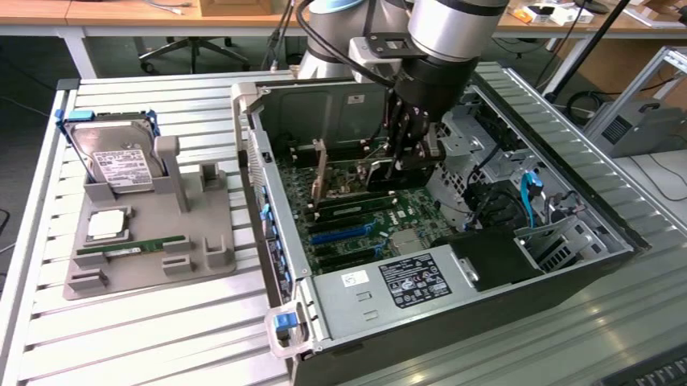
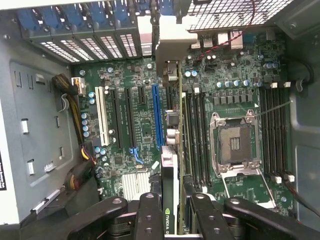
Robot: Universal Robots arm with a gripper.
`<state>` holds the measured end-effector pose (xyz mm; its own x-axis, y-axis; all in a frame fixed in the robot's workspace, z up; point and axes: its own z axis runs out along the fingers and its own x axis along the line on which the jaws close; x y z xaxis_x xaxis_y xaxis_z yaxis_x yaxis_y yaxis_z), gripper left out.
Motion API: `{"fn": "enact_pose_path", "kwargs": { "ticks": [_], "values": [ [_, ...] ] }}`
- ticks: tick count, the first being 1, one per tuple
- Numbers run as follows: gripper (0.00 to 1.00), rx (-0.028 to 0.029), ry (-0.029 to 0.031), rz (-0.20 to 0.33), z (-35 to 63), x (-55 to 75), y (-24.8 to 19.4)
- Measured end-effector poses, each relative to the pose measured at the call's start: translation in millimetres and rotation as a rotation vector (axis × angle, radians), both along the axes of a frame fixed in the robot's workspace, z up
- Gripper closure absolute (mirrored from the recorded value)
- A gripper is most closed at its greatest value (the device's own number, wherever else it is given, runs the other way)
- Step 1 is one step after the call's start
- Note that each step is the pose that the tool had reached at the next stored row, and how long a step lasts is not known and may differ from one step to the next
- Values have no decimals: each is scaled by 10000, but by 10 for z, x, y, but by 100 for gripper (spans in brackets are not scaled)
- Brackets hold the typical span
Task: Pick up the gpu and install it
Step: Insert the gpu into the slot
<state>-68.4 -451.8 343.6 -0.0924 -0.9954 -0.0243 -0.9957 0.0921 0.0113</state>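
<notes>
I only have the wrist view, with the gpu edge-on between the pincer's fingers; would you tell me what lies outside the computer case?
Observer: A grey fixture stands beside the case, on the exterior view's left, on a slatted table.
Operator: Does it hold parts?
Observer: A hard drive is propped at its far end; a memory stick lies nearer the camera.
Operator: And the arm?
Observer: It enters the open case from above, the pincer holding the gpu upright.

place: robotics lab | evidence: aluminium-slat bench (image 1: 161, 338), open PC case (image 1: 322, 104), background desks (image 1: 118, 16), chair (image 1: 193, 48)
</notes>
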Motion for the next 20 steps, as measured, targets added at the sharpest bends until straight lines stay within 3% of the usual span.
{"fn": "enact_pose_path", "kwargs": {
  "ticks": [9, 15, 20],
  "values": [
    [73, 1, 0, -8, -46, -18, -6],
    [73, 0, 1, -7, -45, -17, -113],
    [73, 1, 0, -7, -53, -17, -116]
  ]
}}
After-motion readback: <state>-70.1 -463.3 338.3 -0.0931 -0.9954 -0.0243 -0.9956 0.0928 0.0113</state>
